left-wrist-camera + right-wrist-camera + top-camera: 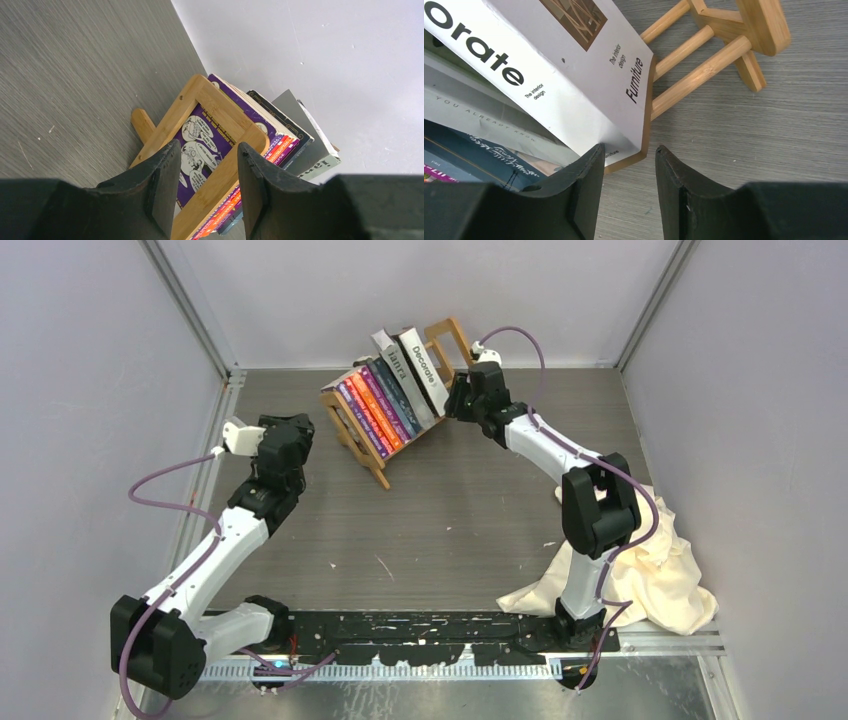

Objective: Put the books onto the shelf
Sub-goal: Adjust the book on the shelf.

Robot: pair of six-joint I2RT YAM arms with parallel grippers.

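Spread and empty, left fingers (pixel 162 185) face the shelf (pixel 225 107) end; right fingers (pixel 584 185), also parted, hover beside the white book (pixel 574 100), one of the leaning books (pixel 385 400) racked on the bench (pixel 450 530).

Books (pixel 392 392) stand in the shelf (pixel 378 476); cloth (pixel 660 575) lies right.

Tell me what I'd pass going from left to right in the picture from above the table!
left gripper → leftmost purple book → white Decorate book → right gripper → cream cloth
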